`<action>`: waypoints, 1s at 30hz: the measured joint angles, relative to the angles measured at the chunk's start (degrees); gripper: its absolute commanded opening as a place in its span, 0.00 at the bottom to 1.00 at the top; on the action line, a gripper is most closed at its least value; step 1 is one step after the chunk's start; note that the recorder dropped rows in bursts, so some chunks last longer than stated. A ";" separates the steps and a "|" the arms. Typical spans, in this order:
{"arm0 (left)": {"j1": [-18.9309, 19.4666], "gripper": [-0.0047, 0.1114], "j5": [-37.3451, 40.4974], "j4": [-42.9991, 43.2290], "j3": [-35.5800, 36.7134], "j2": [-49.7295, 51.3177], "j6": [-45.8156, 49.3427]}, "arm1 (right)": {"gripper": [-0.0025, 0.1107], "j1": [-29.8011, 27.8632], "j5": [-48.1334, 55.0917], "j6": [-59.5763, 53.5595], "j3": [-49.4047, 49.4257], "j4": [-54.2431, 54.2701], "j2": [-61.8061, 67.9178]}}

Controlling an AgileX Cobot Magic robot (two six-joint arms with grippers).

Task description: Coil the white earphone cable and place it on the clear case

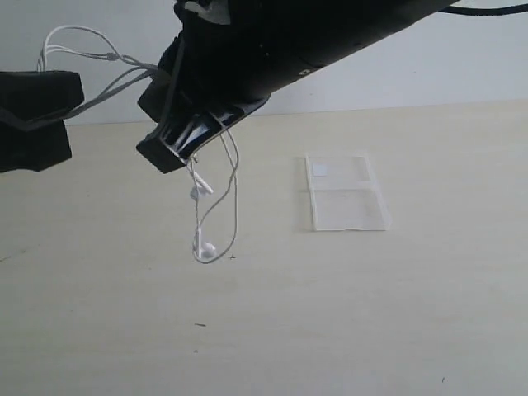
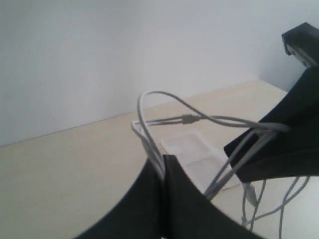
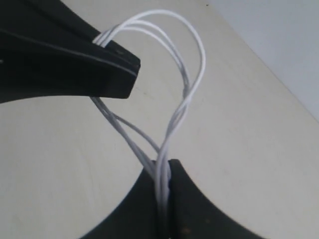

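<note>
The white earphone cable (image 1: 107, 58) hangs in the air between both grippers, in several loose strands. My left gripper (image 1: 62, 120) at the far left is shut on a bundle of strands (image 2: 154, 154). My right gripper (image 1: 169, 153) reaches across from the upper right and is shut on the strands too (image 3: 163, 172). From it a loop drops with the earbuds (image 1: 205, 247) dangling well above the table. The clear case (image 1: 345, 194) lies open and flat on the table, right of both grippers, with nothing on it. It also shows behind the cable in the left wrist view, clear case (image 2: 192, 149).
The pale table (image 1: 330, 330) stretches under everything, against a white wall (image 1: 462, 58) at the back. The right arm's black body (image 1: 313, 41) crosses the upper part of the exterior view. The left gripper (image 3: 75, 64) shows close by in the right wrist view.
</note>
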 measured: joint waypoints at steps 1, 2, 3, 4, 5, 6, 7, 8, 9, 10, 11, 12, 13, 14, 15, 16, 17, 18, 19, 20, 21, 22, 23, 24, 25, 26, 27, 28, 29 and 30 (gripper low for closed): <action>-0.11 0.04 -0.14 0.01 0.13 0.00 0.00 | 0.02 0.00 0.54 0.14 0.00 -0.41 -0.23; -0.11 0.04 -0.29 -0.21 0.23 0.00 0.00 | 0.02 0.00 1.09 0.66 0.04 -1.17 -0.48; -0.11 0.04 -0.60 -0.44 0.34 0.00 0.00 | 0.02 0.11 1.47 1.29 0.14 -2.03 -0.59; -0.11 0.04 -0.77 -0.58 0.48 0.00 0.00 | 0.02 0.11 1.92 2.41 0.14 -3.43 -0.68; -0.22 0.04 -1.02 -0.69 0.73 0.00 0.00 | 0.02 0.11 2.15 3.91 0.14 -5.09 -0.68; -0.21 0.04 -1.35 -0.82 0.84 0.00 0.00 | 0.02 0.34 2.38 5.28 0.14 -7.06 -0.72; -0.23 0.04 -1.48 -0.82 1.00 0.00 0.00 | 0.02 0.45 2.70 7.18 0.14 -9.07 -0.72; -0.32 0.04 -1.75 -0.98 1.23 0.00 0.00 | 0.02 0.56 2.85 9.44 0.14 -10.92 -0.82; -0.32 0.04 -2.02 -1.07 1.52 0.00 0.00 | 0.02 0.59 3.14 10.68 0.14 -12.18 -0.82; -0.32 0.04 -2.36 -1.07 1.79 0.00 0.00 | 0.02 0.68 3.41 11.98 0.14 -13.48 -0.82; -0.32 0.04 -2.56 -1.20 1.93 0.00 0.00 | 0.02 0.80 3.68 12.88 0.14 -14.43 -0.82; -0.32 0.04 -2.80 -1.20 2.19 0.00 0.00 | 0.02 0.80 3.84 13.31 0.14 -14.99 -0.82; -0.32 0.04 -2.92 -1.28 2.50 0.00 0.00 | 0.02 0.80 4.10 13.75 0.14 -15.29 -0.82; -0.32 0.04 -3.00 -1.43 2.77 0.00 -0.11 | 0.02 0.80 4.17 14.03 0.14 -15.57 -0.82; -0.32 0.04 -3.28 -1.54 2.89 0.00 -0.11 | 0.02 0.80 4.30 14.14 0.14 -15.76 -0.82; -0.32 0.04 -3.43 -1.58 3.21 0.00 -0.11 | 0.02 0.80 4.43 14.25 0.14 -16.03 -0.85; -0.32 0.04 -3.43 -1.58 3.36 0.00 -0.11 | 0.02 0.80 4.53 14.25 0.14 -16.03 -1.08; -0.32 0.04 -3.55 -1.58 3.49 0.00 -0.17 | 0.02 0.80 4.65 14.36 0.14 -16.14 -1.19; -0.32 0.04 -3.93 -1.58 3.59 0.00 -0.17 | 0.02 1.03 4.74 14.36 0.14 -16.27 -1.31; -0.32 0.05 -4.22 -1.58 3.59 0.00 -0.17 | 0.02 1.02 4.74 14.50 0.14 -16.38 -1.55; -0.32 0.07 -4.88 -1.58 3.59 0.00 -0.17 | 0.02 1.02 4.74 14.50 0.14 -16.36 -1.66; -0.32 0.09 -5.42 -1.45 3.59 0.00 -0.17 | 0.02 1.02 4.74 14.50 0.14 -16.49 -1.67; -0.32 0.14 -5.87 -1.35 3.59 0.00 -0.17 | 0.02 1.02 4.88 14.60 0.14 -16.83 -1.75; -0.32 0.19 -5.98 -1.35 3.59 0.00 -0.17 | 0.02 1.02 4.88 14.75 0.14 -17.51 -1.79; -0.20 0.25 -5.98 -1.35 3.59 0.00 -0.07 | 0.02 0.77 4.88 14.76 0.14 -18.24 -1.89; -0.20 0.32 -5.98 -1.35 3.59 0.00 -0.07 | 0.02 0.33 4.60 14.90 0.14 -19.03 -2.03; -0.09 0.39 -5.85 -1.35 3.59 0.00 -0.07 | 0.02 0.14 4.48 15.01 0.14 -19.68 -2.12; -0.06 0.45 -5.85 -1.35 3.59 0.00 -0.07 | 0.02 -0.02 4.34 15.16 0.14 -20.16 -2.12; -0.06 0.52 -5.85 -1.35 3.48 0.00 -0.07 | 0.02 -0.13 4.35 15.15 0.14 -20.42 -2.12; -0.06 0.55 -5.85 -1.35 3.48 0.00 -0.07 | 0.02 -0.13 4.35 15.15 0.14 -20.51 -2.12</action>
